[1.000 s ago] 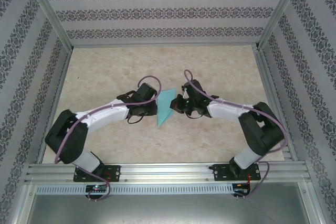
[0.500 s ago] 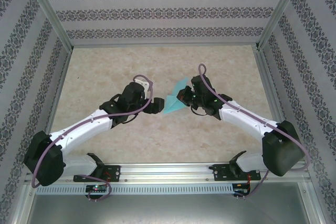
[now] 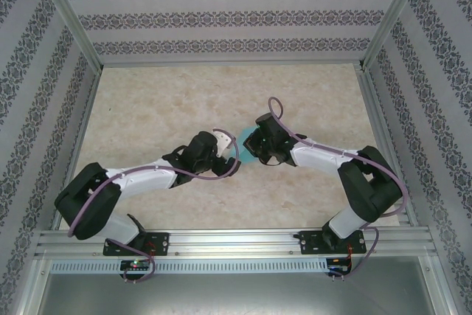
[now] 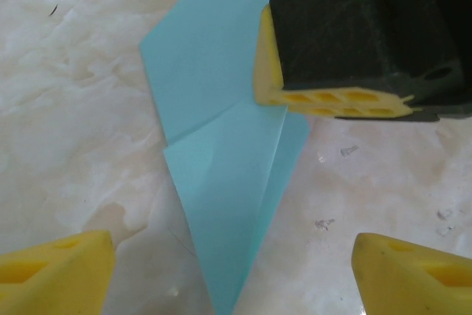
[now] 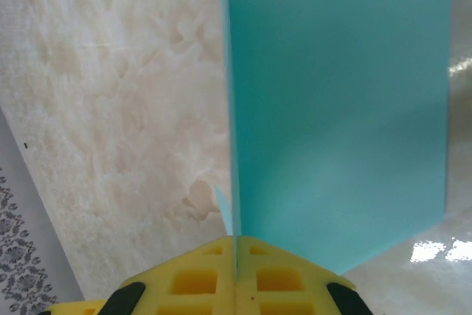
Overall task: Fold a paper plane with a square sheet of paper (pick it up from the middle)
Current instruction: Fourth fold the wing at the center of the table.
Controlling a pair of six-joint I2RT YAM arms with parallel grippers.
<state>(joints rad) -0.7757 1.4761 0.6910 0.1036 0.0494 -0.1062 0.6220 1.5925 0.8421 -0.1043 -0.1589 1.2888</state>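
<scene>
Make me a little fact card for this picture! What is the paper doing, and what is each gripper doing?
Paper plane: turquoise, folded to a sharp tip
Left gripper: open, facing the paper plane, not touching it
Right gripper: shut on the paper plane's edge
Table: pale, marble-patterned

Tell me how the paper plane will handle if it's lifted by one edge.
Probably very light and a bit floppy: the plane is thin folded paper. Its layered creases may stiffen it somewhat, since it stands out flat from the shut right gripper. The folds look unpressed, so they could spring open if tugged.
</scene>
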